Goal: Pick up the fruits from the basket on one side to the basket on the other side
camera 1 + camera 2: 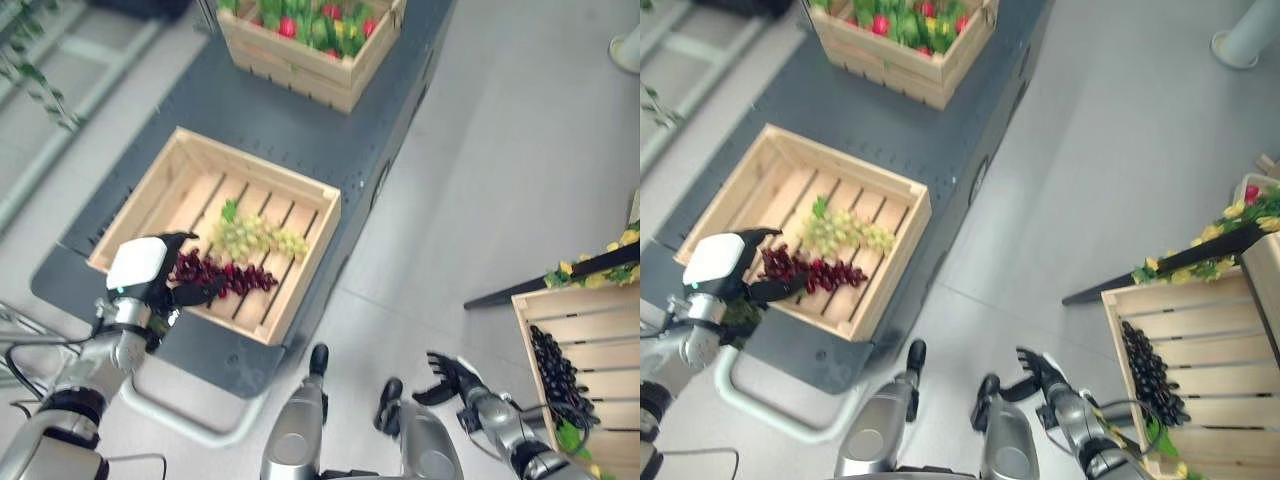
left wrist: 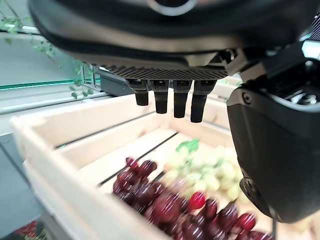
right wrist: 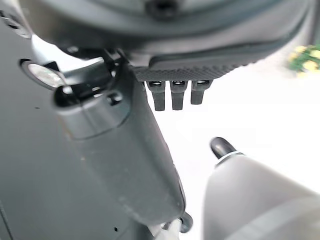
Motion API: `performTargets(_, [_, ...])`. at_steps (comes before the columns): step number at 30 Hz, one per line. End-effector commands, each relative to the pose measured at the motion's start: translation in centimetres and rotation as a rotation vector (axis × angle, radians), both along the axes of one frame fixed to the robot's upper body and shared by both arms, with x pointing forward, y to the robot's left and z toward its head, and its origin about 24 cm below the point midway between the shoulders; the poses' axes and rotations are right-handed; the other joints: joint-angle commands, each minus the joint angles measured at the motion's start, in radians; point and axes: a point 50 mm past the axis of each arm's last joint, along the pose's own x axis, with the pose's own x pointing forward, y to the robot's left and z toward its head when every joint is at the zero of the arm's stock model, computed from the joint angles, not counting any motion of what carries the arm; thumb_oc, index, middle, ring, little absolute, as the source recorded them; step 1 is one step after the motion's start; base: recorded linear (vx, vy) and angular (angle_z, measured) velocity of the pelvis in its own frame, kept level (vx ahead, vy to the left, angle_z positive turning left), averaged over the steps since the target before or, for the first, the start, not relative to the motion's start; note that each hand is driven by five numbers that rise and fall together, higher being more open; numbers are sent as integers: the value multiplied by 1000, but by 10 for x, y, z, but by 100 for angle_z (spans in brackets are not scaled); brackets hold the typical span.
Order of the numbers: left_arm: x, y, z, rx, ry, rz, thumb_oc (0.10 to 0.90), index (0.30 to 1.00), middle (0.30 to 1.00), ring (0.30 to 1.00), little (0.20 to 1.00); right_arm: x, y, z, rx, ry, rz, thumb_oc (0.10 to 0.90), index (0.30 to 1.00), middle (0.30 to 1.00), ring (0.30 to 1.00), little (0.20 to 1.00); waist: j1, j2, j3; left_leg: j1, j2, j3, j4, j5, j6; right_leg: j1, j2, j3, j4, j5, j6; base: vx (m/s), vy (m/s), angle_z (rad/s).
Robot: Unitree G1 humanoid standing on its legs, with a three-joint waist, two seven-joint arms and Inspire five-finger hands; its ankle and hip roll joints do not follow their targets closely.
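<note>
**Left hand over red grapes in the near crate; right hand idle, low**

My left hand (image 1: pixel 140 275) hovers at the near-left corner of the wooden crate (image 1: pixel 300 185) that sits on the dark grey platform (image 1: pixel 300 120). Its fingers (image 2: pixel 170 97) are straight and relaxed, thumb apart from them; it grips nothing. From the wrist view, the fingers hang above the fruit and touch none of it.

The red grapes (image 1: pixel 225 273) lie on the crate's slats near its near edge, just beside my left hand. The long axis of the bunch runs roughly parallel to that near edge, one end by my hand at the near-left corner, the other tapering toward the crate's right side. The green grapes (image 1: pixel 255 236) lie just behind them, touching or nearly so. Their long axis runs about the same way, with the leafy stem end toward the crate's left and the narrow tip toward its right edge.

A second crate (image 1: pixel 345 75) holding mixed red and green produce stands at the platform's far end, well apart from the first.

My right hand (image 1: pixel 1040 375) hangs low over the pale floor (image 1: pixel 500 150), fingers loosely spread, empty. Beside it stands the right-side crate (image 1: pixel 1200 385). The dark grapes (image 1: pixel 1150 375) lie along its left wall, long axis running near to far. Yellow flowers (image 1: pixel 1230 235) sit at that crate's far edge.
</note>
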Motion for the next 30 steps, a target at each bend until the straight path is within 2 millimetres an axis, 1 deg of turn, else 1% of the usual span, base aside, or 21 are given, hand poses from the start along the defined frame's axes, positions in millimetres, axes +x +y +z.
performTargets(1, [5, 18, 51, 38, -226, 65, 800, 900, 900, 900, 900, 2, 0, 10, 21, -112, 10, 800, 900, 900, 900, 900, 1, 11, -15, -14, -38, 66, 195, -235, 62, -26, 11, -12, 78, 32, -32, -91, 112, 6])
performTargets(5, [15, 12, 68, 88, -245, 32, 800, 900, 900, 900, 900, 14, -5, 24, 26, -175, 8, 800, 900, 900, 900, 900, -5, 8, 18, -97, -28, 78, 280, -260, 61, -109, 3, -11, 191, -7, -48, -63, 105, 3])
performTargets(8, [19, 12, 83, 109, -264, 30, 800, 900, 900, 900, 900, 16, -9, 28, 9, -190, 23, 800, 900, 900, 900, 900, -10, 6, 21, -162, -19, 94, 326, -270, 65, -177, -5, -15, 248, -21, -56, -67, 88, 7])
performTargets(9, [23, 13, 95, 136, -261, 29, 800, 900, 900, 900, 900, 17, -11, 29, -8, -189, 27, 800, 900, 900, 900, 900, -12, 3, 21, -203, -14, 99, 360, -279, 66, -215, -11, -18, 282, -32, -60, -57, 66, 13])
performTargets(10, [24, 13, 97, 145, -261, 27, 800, 900, 900, 900, 900, 17, -12, 30, -10, -188, 25, 800, 900, 900, 900, 900, -13, 1, 21, -215, -13, 99, 371, -282, 66, -226, -12, -18, 291, -35, -61, -44, 54, 19])
performTargets(13, [32, 8, 115, 221, -228, -1, 800, 900, 900, 900, 900, 17, -22, 32, -31, -189, -2, 800, 900, 900, 900, 900, -18, 0, 21, -277, -12, 99, 419, -297, 67, -284, -17, -17, 336, -48, -65, -20, 56, 17])
performTargets(16, [35, 6, 123, 242, -201, -15, 800, 900, 900, 900, 900, 18, -26, 34, -44, -192, -1, 800, 900, 900, 900, 900, -20, 3, 21, -303, -10, 102, 438, -304, 71, -310, -20, -14, 352, -51, -65, -13, 46, 6])
performTargets(20, [40, -1, 133, 348, -104, -62, 800, 900, 900, 900, 900, 21, -31, 39, -48, -208, 23, 800, 900, 900, 900, 900, -23, 11, 21, -337, -12, 105, 461, -311, 70, -343, -20, -4, 361, -46, -60, -2, 56, 4])
performTargets(25, [44, -9, 147, 411, -59, -91, 800, 900, 900, 900, 900, 27, -28, 47, -27, -252, 45, 800, 900, 900, 900, 900, -29, 15, 21, -355, -9, 109, 466, -312, 70, -360, -20, -1, 358, -39, -54, 2, 32, 2])
performTargets(30, [47, -11, 161, 464, 21, -99, 800, 900, 900, 900, 900, 33, -23, 55, 7, -299, 56, 800, 900, 900, 900, 900, -31, 6, 21, -387, -6, 105, 475, -312, 71, -392, -15, 3, 358, -21, -45, 0, 0, 0])
